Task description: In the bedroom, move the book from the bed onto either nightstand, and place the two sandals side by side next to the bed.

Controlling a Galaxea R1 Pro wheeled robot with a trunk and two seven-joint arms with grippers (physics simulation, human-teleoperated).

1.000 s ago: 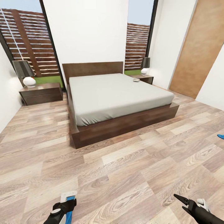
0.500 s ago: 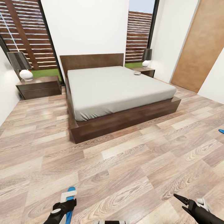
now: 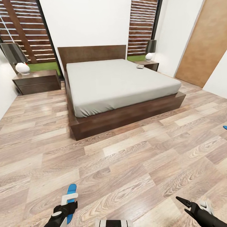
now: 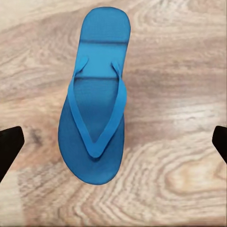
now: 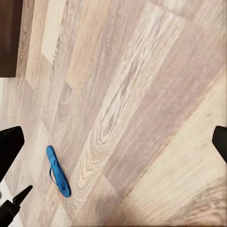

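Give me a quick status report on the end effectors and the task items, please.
Left end effector open over one sandal on the floor. Right end effector open, empty. Second sandal far right. Book on the bed. Path unobstructed.

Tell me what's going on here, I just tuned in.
The robot stands on the floor at the foot of the bed. Its left gripper hangs open over one sandal lying flat on the planks, not gripped. The right gripper is open and empty. A second sandal lies off to the right. A small thing that may be the book sits on the bed's far corner by a nightstand.
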